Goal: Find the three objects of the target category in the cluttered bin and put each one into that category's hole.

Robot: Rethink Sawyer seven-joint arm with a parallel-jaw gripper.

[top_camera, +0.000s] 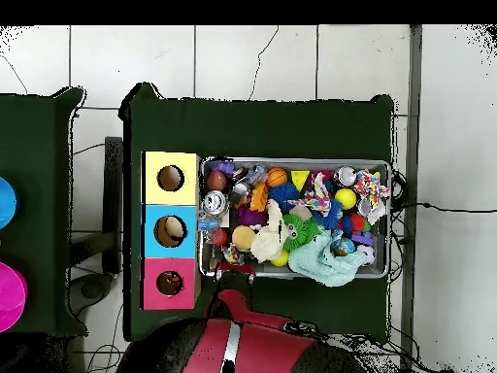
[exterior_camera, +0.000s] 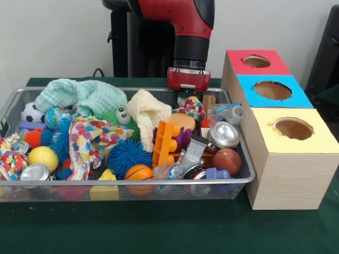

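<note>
Bin: wire mesh bin [exterior_camera: 241, 159] on the green desk [exterior_camera: 159, 227]; heaped to the rim with toys, cloths and tins

Tool: the tool [exterior_camera: 186, 98] hangs at the bin's back rim, right of centre; its tips are sunk behind the clutter; cannot tell how far open it is or whether it has hold of anything

Around the tool: cream cloth [exterior_camera: 148, 111] to one side; orange block toy [exterior_camera: 165, 142] and silver tin [exterior_camera: 224, 134] just in front; patterned rag [exterior_camera: 192, 107] touching or nearly so

Balls: small basketball [exterior_camera: 139, 172] at the front rim; brown ball [exterior_camera: 227, 161] near the right end; yellow ball [exterior_camera: 43, 157] at the left

Box: wooden box [exterior_camera: 286, 174] just beside the bin's right end; red hole [exterior_camera: 257, 61], blue hole [exterior_camera: 273, 90], yellow hole [exterior_camera: 293, 128], all open on top

Room: bare desk in front of the bin; teal cloth [exterior_camera: 79, 95] piled high at the back left
</note>
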